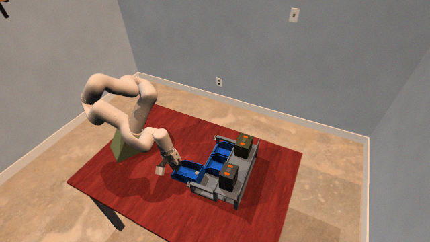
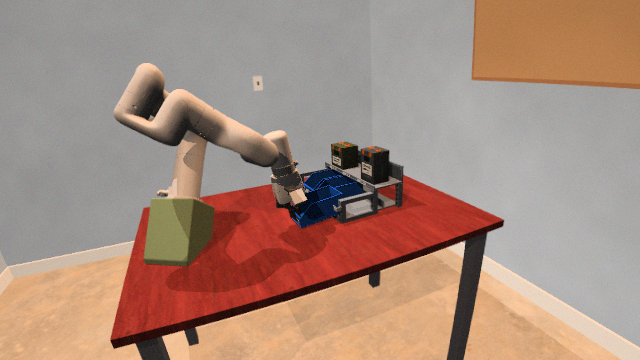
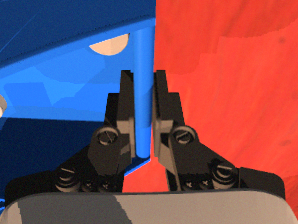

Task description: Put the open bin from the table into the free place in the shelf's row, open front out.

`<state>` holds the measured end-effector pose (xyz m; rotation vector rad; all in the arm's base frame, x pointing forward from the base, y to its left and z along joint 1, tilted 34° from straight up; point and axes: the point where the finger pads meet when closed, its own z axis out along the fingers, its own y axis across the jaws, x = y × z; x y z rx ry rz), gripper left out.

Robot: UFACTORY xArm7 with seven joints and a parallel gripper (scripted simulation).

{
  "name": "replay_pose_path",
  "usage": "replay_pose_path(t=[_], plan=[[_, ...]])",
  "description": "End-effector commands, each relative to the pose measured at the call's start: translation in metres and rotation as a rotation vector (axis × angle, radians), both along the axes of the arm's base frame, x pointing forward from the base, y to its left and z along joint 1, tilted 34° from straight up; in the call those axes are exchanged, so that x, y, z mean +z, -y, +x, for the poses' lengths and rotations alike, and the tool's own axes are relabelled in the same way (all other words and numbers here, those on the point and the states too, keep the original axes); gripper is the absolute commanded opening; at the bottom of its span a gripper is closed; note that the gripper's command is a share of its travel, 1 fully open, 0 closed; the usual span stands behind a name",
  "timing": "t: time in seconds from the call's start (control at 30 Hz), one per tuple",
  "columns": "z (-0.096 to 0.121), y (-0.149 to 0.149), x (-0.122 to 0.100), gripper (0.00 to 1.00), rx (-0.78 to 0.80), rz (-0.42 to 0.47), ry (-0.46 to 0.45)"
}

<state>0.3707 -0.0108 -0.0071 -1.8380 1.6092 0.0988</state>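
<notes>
claw (image 3: 144,90): pinched on the side wall of the blue bin (image 1: 188,171), one finger inside, one outside; wall visible between the pads in wrist view
bin: just off the shelf unit (image 1: 249,161), at about 9 o'clock from it in top view, touching or nearly touching the front edge, can't tell which
bin attitude: looks tilted in exterior view, end toward the arm lower; whether it rests on the desk (image 2: 350,260) can't be told
bin contents: at least two small pale round parts (image 1: 196,173) inside, one near the shelf-side end; seen also in wrist view at 11 o'clock from the fingertips
row on shelf: two more blue bins (image 1: 220,156) seated side by side, gap at the near end of the row, by the held bin
top board: two dark boxes (image 1: 228,176) with orange marks, standing apart
arm base: green pedestal (image 2: 175,235), at 9 o'clock from the shelf in exterior view, well apart
</notes>
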Motion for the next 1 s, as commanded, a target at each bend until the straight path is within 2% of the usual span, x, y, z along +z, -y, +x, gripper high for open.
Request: replay_pose_path(t=[0.0,0.97], plan=[[-0.0007,0.0047,0.0064,0.0,-0.002,-0.002,0.002],[-0.0033,0.0109,0.0161,0.0,-0.002,-0.002,0.002]])
